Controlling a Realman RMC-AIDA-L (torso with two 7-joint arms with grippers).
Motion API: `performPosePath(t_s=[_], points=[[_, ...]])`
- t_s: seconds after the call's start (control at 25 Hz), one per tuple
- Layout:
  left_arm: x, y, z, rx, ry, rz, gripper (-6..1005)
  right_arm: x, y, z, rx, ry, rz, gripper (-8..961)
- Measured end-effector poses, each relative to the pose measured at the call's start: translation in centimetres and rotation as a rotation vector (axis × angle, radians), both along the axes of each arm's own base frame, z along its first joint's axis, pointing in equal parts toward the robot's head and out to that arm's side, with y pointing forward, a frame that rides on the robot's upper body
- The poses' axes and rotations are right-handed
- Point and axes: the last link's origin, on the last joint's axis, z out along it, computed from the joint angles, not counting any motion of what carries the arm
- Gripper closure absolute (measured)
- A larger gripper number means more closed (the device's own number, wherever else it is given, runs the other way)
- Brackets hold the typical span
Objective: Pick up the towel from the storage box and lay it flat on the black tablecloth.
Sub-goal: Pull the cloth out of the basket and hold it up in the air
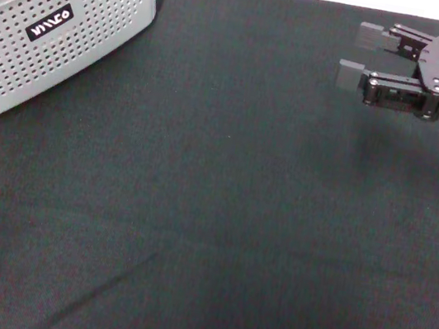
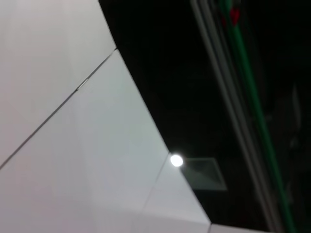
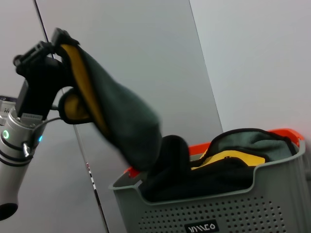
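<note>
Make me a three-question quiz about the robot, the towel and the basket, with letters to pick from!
1. Where is the storage box on the black tablecloth?
A. far left corner
B. far right corner
C. middle

2. What colours is the towel?
A. red and white
B. yellow-orange and grey
C. all blue

3. What is the towel doing?
A. lying flat on the tablecloth
B. hanging from the left gripper above the box
C. folded under the box

Answers
1. A: the head view shows the box at the far left.
2. B: the right wrist view shows a yellow-orange face and a grey face.
3. B: the left gripper pinches its top edge, and it droops over the box. The right gripper hovers open at the far right.
</note>
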Motion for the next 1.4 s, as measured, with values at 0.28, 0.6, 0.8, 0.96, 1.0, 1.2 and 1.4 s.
performPosePath(t_s=[0.28, 0.6, 0.8, 0.96, 1.0, 1.2, 1.4], points=[[0.3, 0.2, 0.0, -0.052, -0.051, -0.037, 961, 0.4, -0.3, -0.3, -0.004, 0.003, -0.009, 97], [-0.4, 1.3, -1.2, -0.114, -0.11, -0.056, 958, 0.3, -1.1, -0.5, -0.031, 0.02, 0.014, 97], [-0.6, 1.8, -2.1, -0.13, -0.097, -0.043, 957, -0.3, -1.3, -1.0, -0.053, 0.027, 0.036, 97], [-0.6, 2.3, -2.9, -0.143, -0.078, -0.036, 956, -1.1, -1.3, -1.7, -0.07, 0.017, 0.063, 97], [-0.6, 2.4, -3.0, -0.148, -0.077, -0.035, 955, -1.4, -1.2, -1.9, -0.075, 0.014, 0.073, 97], [-0.5, 3.1, -4.2, -0.18, -0.077, -0.053, 954, -2.6, -0.7, -3.0, -0.082, 0.009, 0.093, 97], [-0.2, 3.6, -4.8, -0.199, -0.066, -0.065, 952, -3.7, -0.6, -3.9, -0.083, 0.009, 0.117, 97]])
